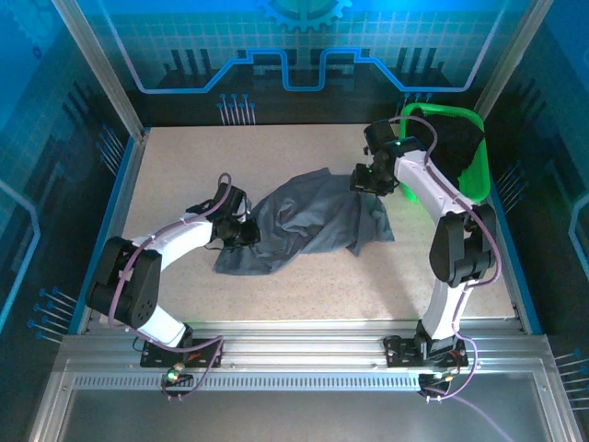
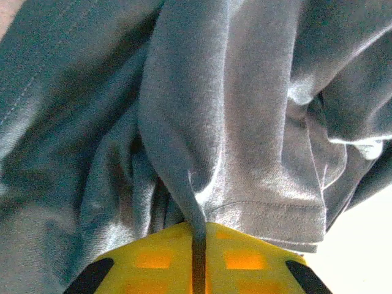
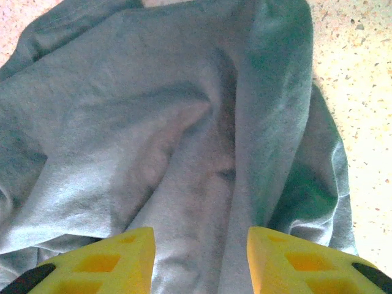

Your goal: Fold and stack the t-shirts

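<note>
Just beyond and to the right of the right pincer (image 1: 368,181) sits a green plastic basket (image 1: 446,111), a plain black cloth t-shirt (image 1: 457,138) heaped inside. Between both pincers a crumpled slate-grey cloth t-shirt (image 1: 308,221) sprawls on the speckled table (image 1: 184,166). The left pincer (image 2: 199,263), arm bent low, is clamped tight on a ridge of grey cloth, with a hemmed sleeve just to its right. The right pincer's yellow fingers (image 3: 104,260) stand wide apart, cloth bunched below them. The shirt's collar is hard to make out.
</note>
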Controlling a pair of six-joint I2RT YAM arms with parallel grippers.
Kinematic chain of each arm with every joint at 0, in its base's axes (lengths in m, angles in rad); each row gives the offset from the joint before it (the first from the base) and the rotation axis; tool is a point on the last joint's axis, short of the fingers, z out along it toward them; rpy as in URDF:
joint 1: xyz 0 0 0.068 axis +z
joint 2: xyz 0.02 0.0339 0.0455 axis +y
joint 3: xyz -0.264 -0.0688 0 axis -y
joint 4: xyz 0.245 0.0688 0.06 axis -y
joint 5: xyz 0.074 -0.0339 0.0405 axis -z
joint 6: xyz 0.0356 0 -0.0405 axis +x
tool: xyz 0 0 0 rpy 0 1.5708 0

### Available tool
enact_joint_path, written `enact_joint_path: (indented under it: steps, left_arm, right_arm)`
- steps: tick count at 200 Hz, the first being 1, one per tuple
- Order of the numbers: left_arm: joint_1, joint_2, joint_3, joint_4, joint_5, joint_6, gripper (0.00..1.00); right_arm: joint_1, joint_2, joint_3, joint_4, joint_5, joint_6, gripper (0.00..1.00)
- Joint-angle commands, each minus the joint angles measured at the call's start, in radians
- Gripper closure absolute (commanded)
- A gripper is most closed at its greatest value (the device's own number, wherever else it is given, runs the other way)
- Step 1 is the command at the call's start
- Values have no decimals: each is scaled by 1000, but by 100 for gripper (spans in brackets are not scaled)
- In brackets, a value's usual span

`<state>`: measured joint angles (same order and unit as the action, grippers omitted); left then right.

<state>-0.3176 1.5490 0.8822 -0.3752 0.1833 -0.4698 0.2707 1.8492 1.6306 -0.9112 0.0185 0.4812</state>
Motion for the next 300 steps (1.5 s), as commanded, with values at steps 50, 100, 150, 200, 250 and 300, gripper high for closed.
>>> enact_joint_path:
  steps: [50, 100, 150, 200, 250, 300]
  left_arm:
    - [-9, -84, 214, 7, -92, -197, 100]
    - [17, -129, 362, 139, -121, -371, 100]
    - [76, -87, 494, 274, -40, -485, 100]
    - [90, -59, 528, 304, -6, -506, 100]
    - [107, -22, 578, 311, 5, -510, 100]
    - [114, 34, 627, 326, 12, -522, 100]
  right_arm:
    - [141, -250, -323, 122, -90, 125, 56]
    - [375, -210, -571, 458, -282, 426, 50]
    - [490, -40, -462, 546, -272, 559, 45]
    - [505, 127, -381, 604, -254, 644, 50]
    - [543, 85, -346, 561, -177, 578, 51]
    - [582, 102, -359, 621, -199, 540, 44]
